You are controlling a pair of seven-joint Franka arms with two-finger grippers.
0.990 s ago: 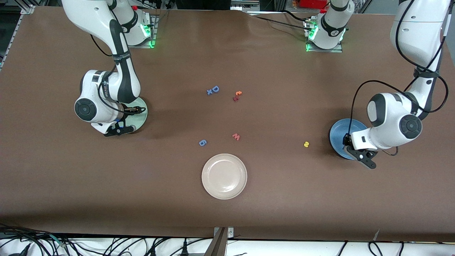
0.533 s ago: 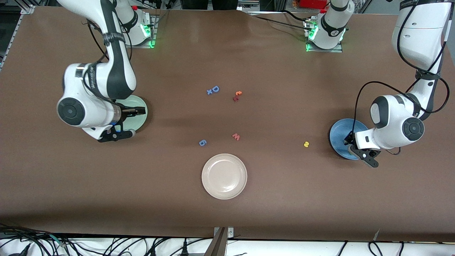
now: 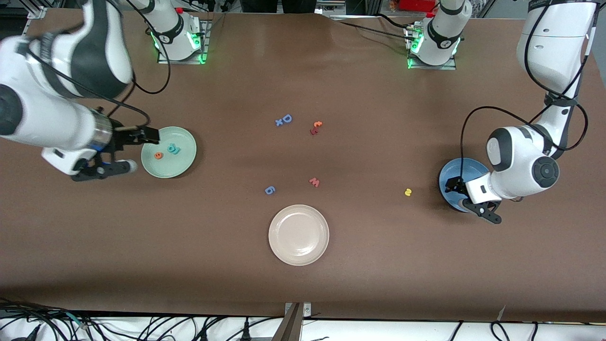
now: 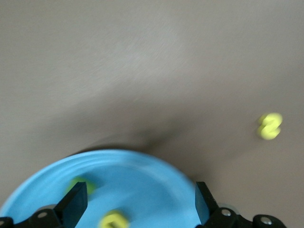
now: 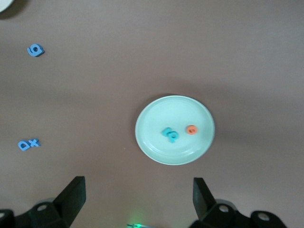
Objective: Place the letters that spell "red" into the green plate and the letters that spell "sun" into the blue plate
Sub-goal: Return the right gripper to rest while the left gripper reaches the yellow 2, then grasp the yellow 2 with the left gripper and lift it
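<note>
Three letters (two teal, one orange) in green plate (image 3: 182,161).

Your right gripper (image 3: 120,150) hangs raised with its fingers spread wide and empty; your left gripper (image 3: 466,200) sits low, jaws parted, gripping nothing.

I count three plates: green plate (image 3: 184,163), blue plate (image 3: 450,171), cream plate (image 3: 298,234). The green one holds three letters: one orange letter (image 3: 158,155) and two teal letters (image 3: 173,149) pressed together. In the blue one I see two, yellow letter (image 4: 113,219) and green letter (image 4: 78,183). Seven lie loose: blue D (image 3: 287,118), blue x (image 3: 279,122), blue g (image 3: 269,190), an orange one (image 3: 317,124), a red one (image 3: 313,131), pink w (image 3: 314,182), a yellow one (image 3: 408,192)
</note>
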